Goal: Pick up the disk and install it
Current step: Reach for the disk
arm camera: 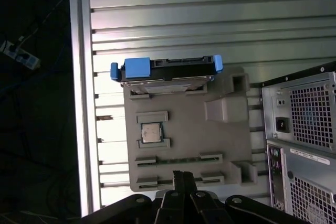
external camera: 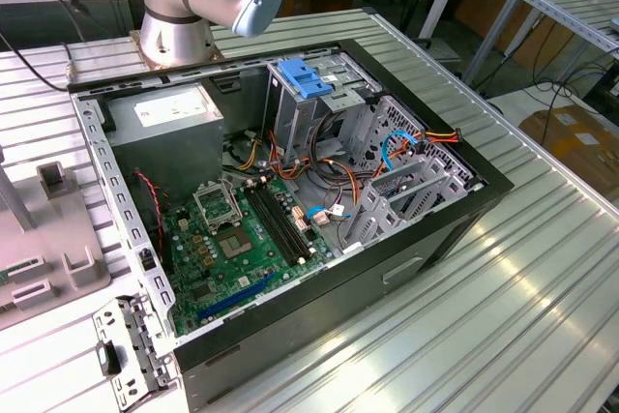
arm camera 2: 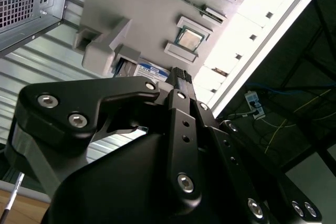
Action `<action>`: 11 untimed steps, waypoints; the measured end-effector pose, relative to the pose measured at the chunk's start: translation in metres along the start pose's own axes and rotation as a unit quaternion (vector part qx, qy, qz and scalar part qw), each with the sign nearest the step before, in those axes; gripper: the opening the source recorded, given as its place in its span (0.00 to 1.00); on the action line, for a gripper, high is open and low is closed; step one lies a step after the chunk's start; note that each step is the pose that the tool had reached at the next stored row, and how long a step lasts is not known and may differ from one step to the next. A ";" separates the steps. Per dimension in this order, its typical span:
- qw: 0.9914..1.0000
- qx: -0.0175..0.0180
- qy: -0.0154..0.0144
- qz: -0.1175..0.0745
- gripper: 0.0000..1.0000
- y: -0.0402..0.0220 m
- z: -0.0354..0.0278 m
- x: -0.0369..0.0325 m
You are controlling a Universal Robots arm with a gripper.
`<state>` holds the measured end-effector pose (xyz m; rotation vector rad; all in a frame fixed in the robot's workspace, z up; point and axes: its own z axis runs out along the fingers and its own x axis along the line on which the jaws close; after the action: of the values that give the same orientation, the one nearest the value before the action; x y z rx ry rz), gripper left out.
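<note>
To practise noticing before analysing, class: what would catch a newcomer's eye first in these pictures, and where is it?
The open computer case dominates the exterior view, its green motherboard bared inside. In the first wrist view, the disk with blue rails sits at one end of a grey fixture plate, with the gripper apart from it.

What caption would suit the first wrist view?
The disk rests on a grey tray beside a computer case, with the gripper apart from it.

Your open case (external camera: 455, 229) lies on the ribbed tabletop (external camera: 522, 326); inside, power supply (external camera: 164, 128) beside motherboard (external camera: 232, 249). You see a chip (arm camera: 151, 132) seated on the grey fixture (arm camera: 220, 145).
</note>
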<state>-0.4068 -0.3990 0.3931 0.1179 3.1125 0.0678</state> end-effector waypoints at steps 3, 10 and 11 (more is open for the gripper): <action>1.000 0.000 0.000 0.000 0.11 -0.0002 0.0000 0.0020; 1.000 0.000 0.000 0.000 0.11 0.0011 0.0011 0.0020; 1.000 0.000 0.000 0.000 0.11 0.0017 0.0013 0.0019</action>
<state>-0.4086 -0.3971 0.3919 0.1180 3.1125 0.0679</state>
